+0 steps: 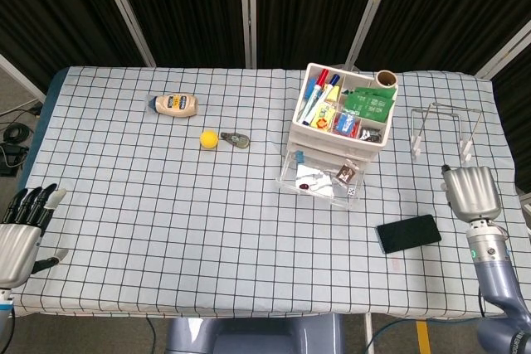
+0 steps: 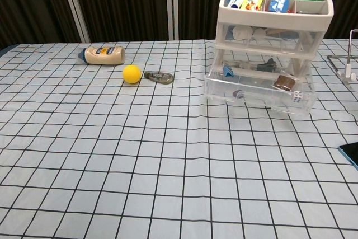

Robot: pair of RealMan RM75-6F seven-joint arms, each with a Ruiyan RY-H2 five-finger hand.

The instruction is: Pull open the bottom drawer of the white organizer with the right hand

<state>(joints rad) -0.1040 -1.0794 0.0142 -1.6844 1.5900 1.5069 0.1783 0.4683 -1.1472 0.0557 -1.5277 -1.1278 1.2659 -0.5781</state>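
The white organizer (image 1: 342, 113) stands on the counter (image 1: 166, 205) in the far right part of it, and its bottom drawer (image 1: 322, 180) is pulled out toward the near side, so the small things inside it show from above; in the chest view the bottom drawer (image 2: 258, 94) sticks out in front of the one drawer above it. The top tray of the organizer holds markers and green packets. The right hand (image 1: 471, 193) is at the right edge of the counter, well apart from the organizer, with its back to the camera; it holds nothing, and whether its fingers are spread or curled I cannot tell from this side. The left hand (image 1: 18, 238) is at the near left edge of the counter, it holds nothing and its fingers (image 1: 33, 201) lie straight and slightly apart. A black phone (image 1: 407, 234) lies on the counter near the right hand, on the near side of the organizer. A wire rack (image 1: 444, 130) stands to the right of the organizer. On the far left part lie a small bottle (image 1: 174, 104), a yellow ball (image 1: 209, 139) and just beside it a metal clip (image 1: 236, 139)
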